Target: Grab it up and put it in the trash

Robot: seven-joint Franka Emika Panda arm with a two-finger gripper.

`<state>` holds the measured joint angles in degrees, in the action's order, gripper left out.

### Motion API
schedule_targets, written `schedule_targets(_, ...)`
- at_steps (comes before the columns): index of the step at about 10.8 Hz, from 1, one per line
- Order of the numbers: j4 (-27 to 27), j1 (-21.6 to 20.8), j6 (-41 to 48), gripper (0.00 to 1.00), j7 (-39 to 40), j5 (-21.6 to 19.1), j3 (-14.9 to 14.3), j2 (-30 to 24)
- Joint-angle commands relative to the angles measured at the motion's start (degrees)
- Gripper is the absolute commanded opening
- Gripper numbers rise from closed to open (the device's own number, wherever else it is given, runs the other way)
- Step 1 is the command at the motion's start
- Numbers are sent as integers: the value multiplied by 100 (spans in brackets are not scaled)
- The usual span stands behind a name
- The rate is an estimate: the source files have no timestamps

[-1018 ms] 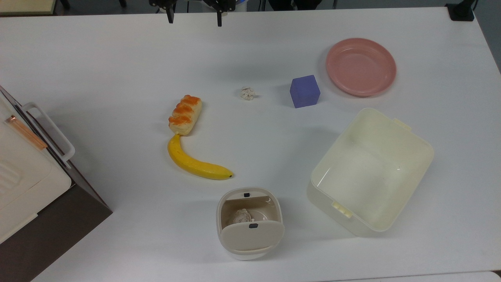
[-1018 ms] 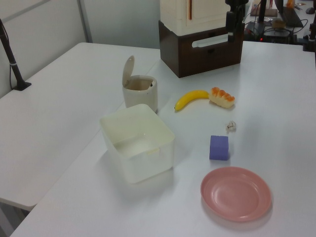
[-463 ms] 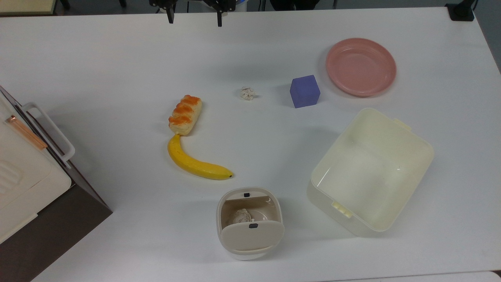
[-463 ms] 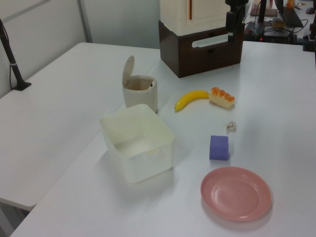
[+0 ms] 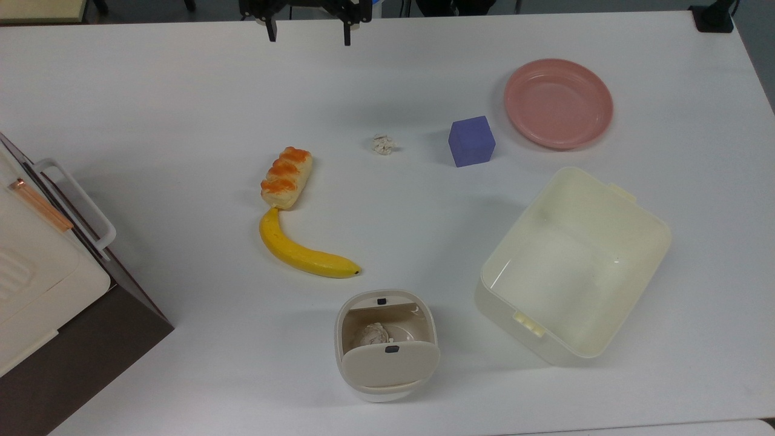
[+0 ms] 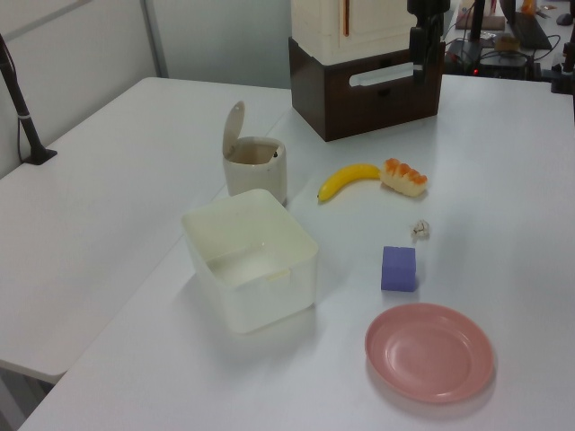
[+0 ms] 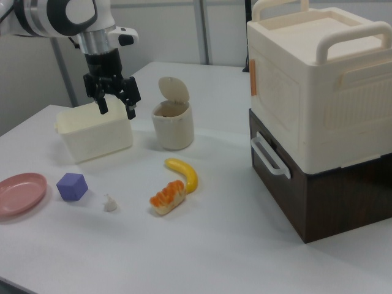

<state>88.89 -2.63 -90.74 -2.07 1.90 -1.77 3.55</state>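
White arm (image 7: pixel 55 15), black joint bands; black two-finger gripper (image 7: pixel 116 107)

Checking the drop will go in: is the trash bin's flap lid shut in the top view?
No, the trash bin has its flap lid swung open, exposing a bigger paper wad inside.

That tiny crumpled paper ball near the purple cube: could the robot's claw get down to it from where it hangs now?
Probably yes. The paper wad lies alone on bare table, apart from the purple cube and the bread. The gripper hangs open above, with nothing between.
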Motion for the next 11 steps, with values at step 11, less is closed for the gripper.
schedule_targets(11,1974,-887,-1524,93,-136,47,45,461)
